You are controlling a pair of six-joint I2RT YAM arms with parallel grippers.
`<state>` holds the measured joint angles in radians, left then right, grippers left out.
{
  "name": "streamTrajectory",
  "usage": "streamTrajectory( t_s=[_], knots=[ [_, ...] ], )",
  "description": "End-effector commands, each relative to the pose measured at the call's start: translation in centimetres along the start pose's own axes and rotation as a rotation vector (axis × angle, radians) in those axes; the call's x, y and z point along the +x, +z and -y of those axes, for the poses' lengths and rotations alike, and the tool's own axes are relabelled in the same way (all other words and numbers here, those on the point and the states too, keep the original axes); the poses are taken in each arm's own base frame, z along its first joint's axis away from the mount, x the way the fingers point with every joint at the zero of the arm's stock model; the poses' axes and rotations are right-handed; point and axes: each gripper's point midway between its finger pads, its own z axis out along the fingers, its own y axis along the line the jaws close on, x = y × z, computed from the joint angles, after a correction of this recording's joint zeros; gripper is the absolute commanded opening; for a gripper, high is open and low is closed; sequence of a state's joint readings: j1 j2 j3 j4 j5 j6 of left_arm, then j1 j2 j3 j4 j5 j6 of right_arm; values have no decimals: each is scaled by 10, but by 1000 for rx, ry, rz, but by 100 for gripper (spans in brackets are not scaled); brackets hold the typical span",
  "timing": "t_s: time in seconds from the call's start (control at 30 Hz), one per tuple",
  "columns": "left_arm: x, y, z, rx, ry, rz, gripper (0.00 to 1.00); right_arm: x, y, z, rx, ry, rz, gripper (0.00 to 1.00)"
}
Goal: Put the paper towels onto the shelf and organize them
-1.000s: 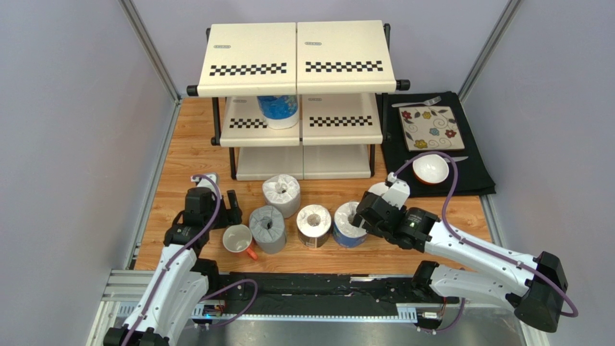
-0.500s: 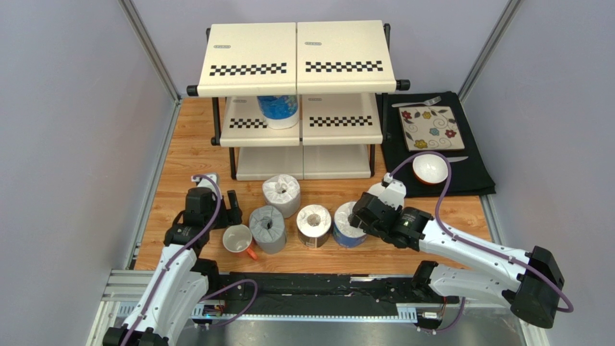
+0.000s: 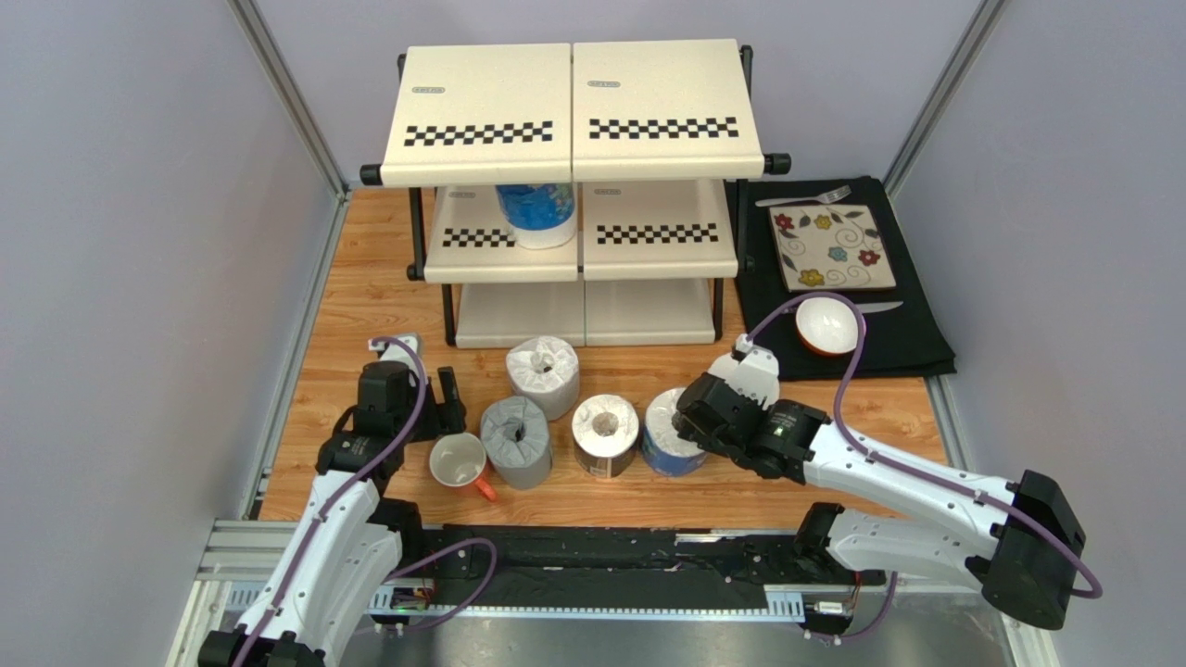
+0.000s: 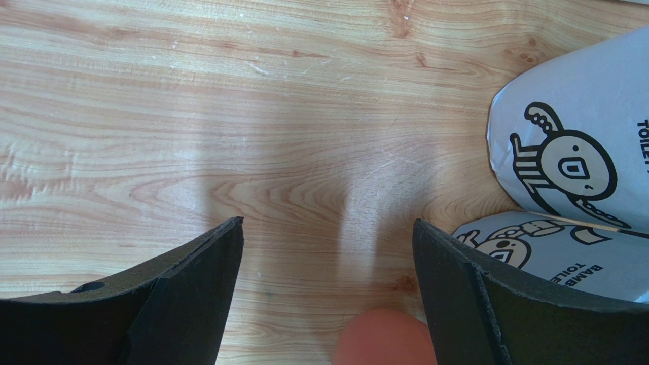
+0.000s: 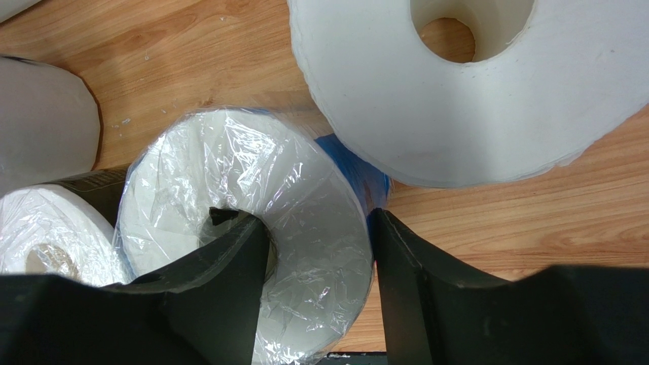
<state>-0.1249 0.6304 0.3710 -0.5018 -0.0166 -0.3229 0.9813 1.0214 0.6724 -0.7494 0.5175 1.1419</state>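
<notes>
The shelf (image 3: 571,104) stands at the back centre, with one blue-printed roll (image 3: 536,211) on its middle tier. On the table stand a white roll (image 3: 543,373), a grey roll (image 3: 518,439), a dark-wrapped roll (image 3: 606,434) and a blue-printed wrapped roll (image 3: 668,438). My right gripper (image 3: 685,417) is over that blue roll (image 5: 305,190), one finger in its core and one against its outer wall, closing on the wall. A plain white roll (image 5: 472,99) stands right beside it, hidden under my wrist in the top view. My left gripper (image 4: 327,228) is open and empty over bare wood.
A white mug with an orange handle (image 3: 457,459) sits beside my left gripper. Two printed wrapped rolls (image 4: 571,152) lie at the right of the left wrist view. A black mat (image 3: 919,320) at the right holds a floral tile (image 3: 831,248), a bowl (image 3: 828,327) and a fork (image 3: 801,198).
My right gripper has shifted slightly left and settled onto the blue-printed roll. The left arm and the other rolls have not moved.
</notes>
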Motion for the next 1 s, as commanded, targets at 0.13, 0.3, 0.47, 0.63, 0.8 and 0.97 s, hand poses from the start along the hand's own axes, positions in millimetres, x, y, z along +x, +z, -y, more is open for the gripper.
streamTrajectory(
  t_s=[0.13, 0.3, 0.47, 0.63, 0.8, 0.97],
  knots=[
    [0, 0, 0, -2, 21, 3, 90, -12, -5, -1, -16, -3, 52, 38],
    [0, 0, 0, -1, 24, 1, 90, -24, -18, -4, -45, 9, 78, 30],
    [1, 0, 0, -1, 26, 1, 90, -45, -38, -11, -87, 14, 125, 29],
    [1, 0, 1, 0, 27, -1, 90, -74, -62, -25, -138, 15, 192, 27],
    [1, 0, 1, 0, 27, -2, 90, -109, -83, -40, -168, -24, 302, 27],
    [1, 0, 1, 1, 28, -3, 90, -153, -113, -72, -245, -30, 425, 27]
  ],
)
